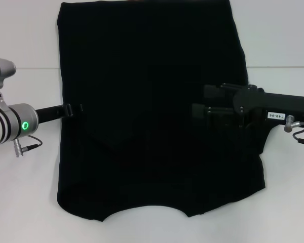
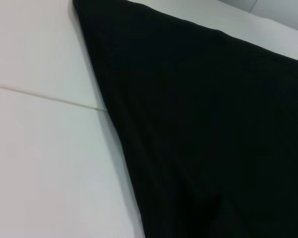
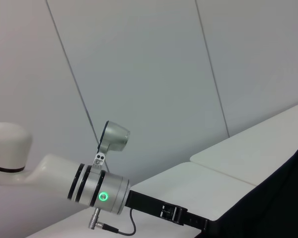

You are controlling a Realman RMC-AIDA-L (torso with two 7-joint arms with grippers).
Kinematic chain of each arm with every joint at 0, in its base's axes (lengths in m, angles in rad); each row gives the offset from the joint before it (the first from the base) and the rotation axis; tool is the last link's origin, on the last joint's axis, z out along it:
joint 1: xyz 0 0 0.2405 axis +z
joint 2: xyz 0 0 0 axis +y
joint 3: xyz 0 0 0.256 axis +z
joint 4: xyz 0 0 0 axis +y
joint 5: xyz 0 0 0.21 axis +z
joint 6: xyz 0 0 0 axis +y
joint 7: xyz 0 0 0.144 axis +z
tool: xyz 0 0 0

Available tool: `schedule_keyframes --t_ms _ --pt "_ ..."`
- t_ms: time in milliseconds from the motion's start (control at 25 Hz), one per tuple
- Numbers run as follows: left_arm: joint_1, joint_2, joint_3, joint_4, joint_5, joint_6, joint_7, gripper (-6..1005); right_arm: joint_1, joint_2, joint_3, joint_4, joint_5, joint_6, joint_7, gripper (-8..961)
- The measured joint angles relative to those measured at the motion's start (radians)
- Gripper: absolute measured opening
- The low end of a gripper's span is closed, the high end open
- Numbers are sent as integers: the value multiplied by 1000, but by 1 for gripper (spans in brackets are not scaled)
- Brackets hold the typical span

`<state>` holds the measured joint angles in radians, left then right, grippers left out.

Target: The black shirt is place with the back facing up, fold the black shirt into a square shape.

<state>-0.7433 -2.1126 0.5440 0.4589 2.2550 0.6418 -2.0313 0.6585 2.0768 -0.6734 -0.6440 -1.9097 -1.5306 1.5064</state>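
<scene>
The black shirt [image 1: 152, 101] lies flat on the white table [image 1: 25, 202], with its curved neckline at the near edge and its hem at the far edge. My left gripper [image 1: 81, 108] reaches in from the left, low at the shirt's left edge about halfway along. My right gripper [image 1: 198, 114] reaches in from the right, over the shirt's right half. Both are black against the black cloth. The left wrist view shows the shirt's edge [image 2: 213, 129] on the table [image 2: 39, 158]. The right wrist view shows the left arm [image 3: 99, 191] and a corner of the shirt [image 3: 283, 203].
A seam runs across the table [image 1: 35, 68] behind the left arm. Bare white table lies left, right and in front of the shirt. A grey panelled wall [image 3: 149, 74] stands beyond the table.
</scene>
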Motion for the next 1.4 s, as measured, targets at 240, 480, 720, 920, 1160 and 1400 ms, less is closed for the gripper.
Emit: schedule_keyframes --t_ms 240,480,720,920,1160,1400 --pt "4 -3 7 13 -11 9 4 539 -5 -1 0 0 8 -3 0 748" --pt "-2 -3 7 15 -7 10 17 344 -7 -1 0 0 12 -3 0 744" --pt "-10 1 9 15 -11 42 17 153 -7 -2 0 0 12 -3 0 741" --pt "-43 -3 9 15 -11 76 1 37 -7 -3 0 0 12 0 0 738" --pt "-88 -22 5 7 -13 73 -7 15 -9 -3 7 1 15 6 -7 735" --pt "-109 -46 9 0 -72 88 -6 16 -13 -4 14 5 15 7 -22 732"
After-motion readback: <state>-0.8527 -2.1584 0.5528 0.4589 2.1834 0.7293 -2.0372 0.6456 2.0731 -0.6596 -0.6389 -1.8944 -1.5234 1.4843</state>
